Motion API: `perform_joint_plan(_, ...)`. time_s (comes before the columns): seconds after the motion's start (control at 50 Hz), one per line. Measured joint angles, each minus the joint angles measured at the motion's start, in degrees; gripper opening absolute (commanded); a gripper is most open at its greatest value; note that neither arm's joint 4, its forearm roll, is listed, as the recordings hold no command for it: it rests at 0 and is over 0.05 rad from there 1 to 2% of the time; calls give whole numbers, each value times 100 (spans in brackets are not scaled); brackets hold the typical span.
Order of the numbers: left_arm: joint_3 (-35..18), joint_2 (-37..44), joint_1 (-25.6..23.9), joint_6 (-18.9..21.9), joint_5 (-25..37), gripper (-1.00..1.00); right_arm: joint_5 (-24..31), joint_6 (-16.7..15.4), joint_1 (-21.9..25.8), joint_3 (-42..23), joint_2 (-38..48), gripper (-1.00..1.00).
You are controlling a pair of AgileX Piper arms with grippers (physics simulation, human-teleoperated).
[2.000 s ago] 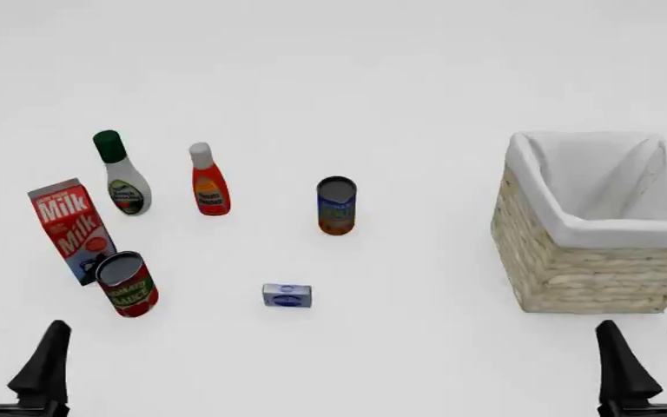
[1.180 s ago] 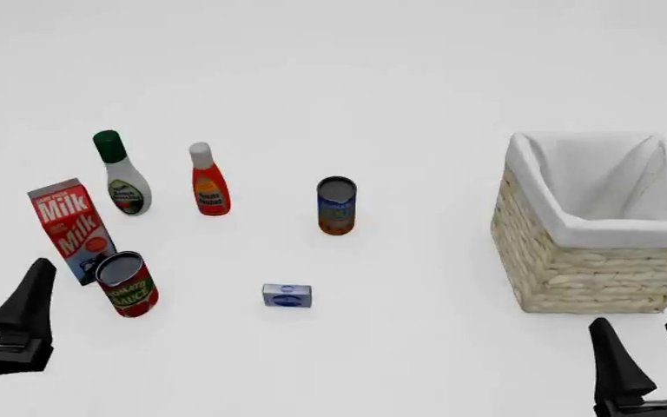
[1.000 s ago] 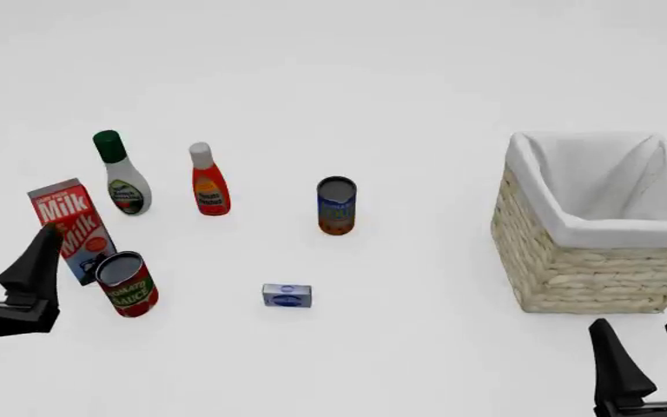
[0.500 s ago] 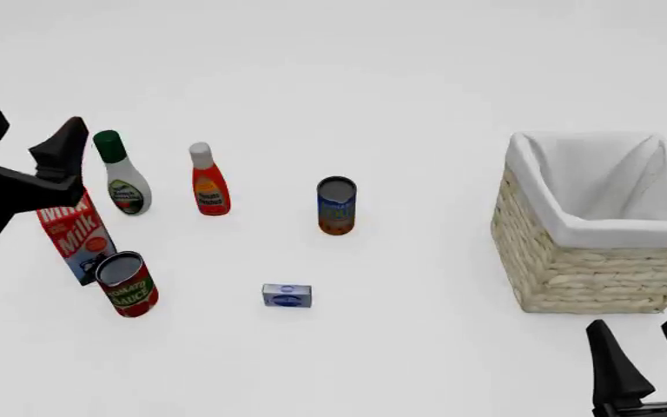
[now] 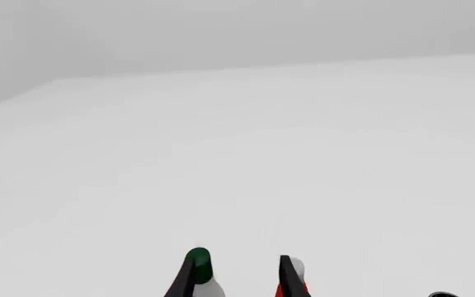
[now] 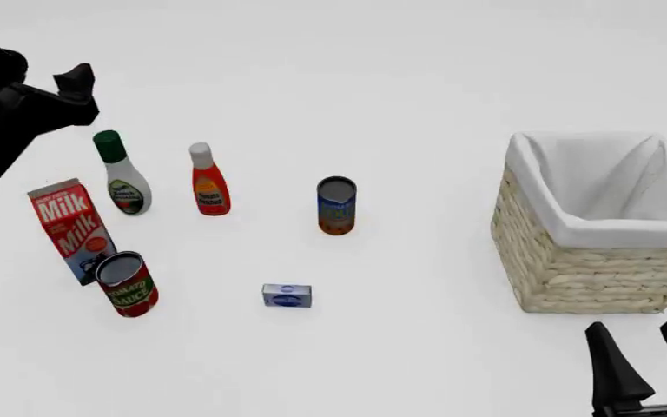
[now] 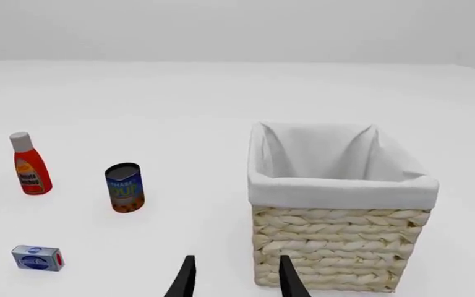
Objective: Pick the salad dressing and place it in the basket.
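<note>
Salad dressing (image 6: 122, 174) upright on the table, beside the red bottle (image 6: 208, 180), far from basket (image 6: 597, 228). Left gripper (image 6: 44, 82) raised above it, fingers spread, empty — likely lining up. Right gripper (image 6: 646, 356) parked, also spread.

White salad dressing (image 6: 122, 181) wears a dark green cap; its label looks green-dark; basket (image 6: 589, 261) tan wicker, white-lined.

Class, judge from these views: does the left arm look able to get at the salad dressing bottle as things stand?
Probably yes. The left gripper is open, above and just short of the salad dressing, which stands upright with gaps to the red bottle and milk carton.
</note>
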Motion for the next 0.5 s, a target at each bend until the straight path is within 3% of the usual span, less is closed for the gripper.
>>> perform_joint_plan(0.5,-2033,1807,587,139,1263,100,56,-4,4,4,-10,100)
